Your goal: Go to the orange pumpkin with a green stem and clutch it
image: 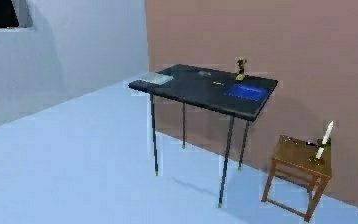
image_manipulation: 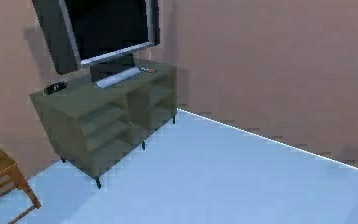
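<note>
Against a brown wall in the forward view, one dark table (image: 199, 86) is standing on four thin legs, its near edge facing pale blue floor (image: 77, 160). Several things are lying or standing on its top, among them one flat grey item (image: 152, 78) at the left corner, one bright blue rectangle (image: 245, 92) near the right edge, and one small dark figure (image: 241, 68) toward the back. Just to the table's right, apart from it, one low wooden side table (image: 293, 152) is carrying one white candle (image: 328, 134) standing upright beside a small dark item too small to name. One dark window (image: 7, 12) is showing at the top left, on a pale grey wall.

Off to the arm side, one large television (image_manipulation: 107, 30) is sitting on one olive-grey stand (image_manipulation: 97, 125) with open shelves, set in the corner where two brown walls are meeting. A few small things are resting on the stand's top, among them one dark object (image_manipulation: 54, 88) near its left end and one flat grey item (image_manipulation: 117, 78) under the screen. A wooden side table is edging in at the bottom left.

Open floor is stretching wide before the dark table and to the right of the stand, running to the wall's pale baseboard.

How the gripper is standing cannot be told, nor where the orange pumpkin is sitting.
</note>
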Motion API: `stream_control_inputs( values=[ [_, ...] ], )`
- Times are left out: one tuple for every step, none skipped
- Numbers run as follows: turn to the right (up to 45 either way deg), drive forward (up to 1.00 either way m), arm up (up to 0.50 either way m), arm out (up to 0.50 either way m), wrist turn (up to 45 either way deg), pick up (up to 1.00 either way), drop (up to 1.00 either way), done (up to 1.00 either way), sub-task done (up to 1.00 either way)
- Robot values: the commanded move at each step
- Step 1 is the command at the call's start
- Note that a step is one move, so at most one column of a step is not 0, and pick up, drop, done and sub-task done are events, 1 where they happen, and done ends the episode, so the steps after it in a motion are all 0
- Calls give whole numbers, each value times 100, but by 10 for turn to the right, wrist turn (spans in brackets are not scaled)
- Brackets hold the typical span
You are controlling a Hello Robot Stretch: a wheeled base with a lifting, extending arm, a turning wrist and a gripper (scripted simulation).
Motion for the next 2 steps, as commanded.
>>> stream_control_inputs(
  values=[
    [-120,0,0,0,0,0,0,0,0],
    [0,40,0,0,0,0,0,0,0]
  ],
)
